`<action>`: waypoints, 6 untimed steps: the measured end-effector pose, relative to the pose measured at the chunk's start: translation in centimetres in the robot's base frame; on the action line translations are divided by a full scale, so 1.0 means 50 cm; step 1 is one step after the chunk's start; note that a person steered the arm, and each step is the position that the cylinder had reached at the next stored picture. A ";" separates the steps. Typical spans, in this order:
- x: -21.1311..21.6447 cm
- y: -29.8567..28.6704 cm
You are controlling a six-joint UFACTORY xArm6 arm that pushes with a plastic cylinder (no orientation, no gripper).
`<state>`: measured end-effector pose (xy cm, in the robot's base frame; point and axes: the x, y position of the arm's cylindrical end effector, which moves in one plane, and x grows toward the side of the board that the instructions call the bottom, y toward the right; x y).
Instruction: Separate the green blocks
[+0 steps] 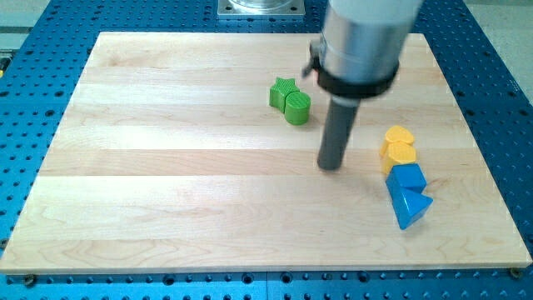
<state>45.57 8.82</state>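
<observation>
Two green blocks touch each other near the board's upper middle: a green star-shaped block (pixel 282 90) and, just right and below it, a green rounded block (pixel 297 107). My tip (pixel 331 167) rests on the board below and to the right of the green pair, a short gap away from them. The arm's silver body hangs above the rod and hides part of the board's top right.
At the view's right two yellow blocks (pixel 399 144) sit stacked in a column, with a blue block (pixel 407 177) and a blue triangular block (pixel 412 207) just below them. The wooden board (pixel 166 167) lies on a blue perforated table.
</observation>
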 end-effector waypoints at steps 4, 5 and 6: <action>-0.156 -0.052; -0.206 -0.067; -0.206 -0.119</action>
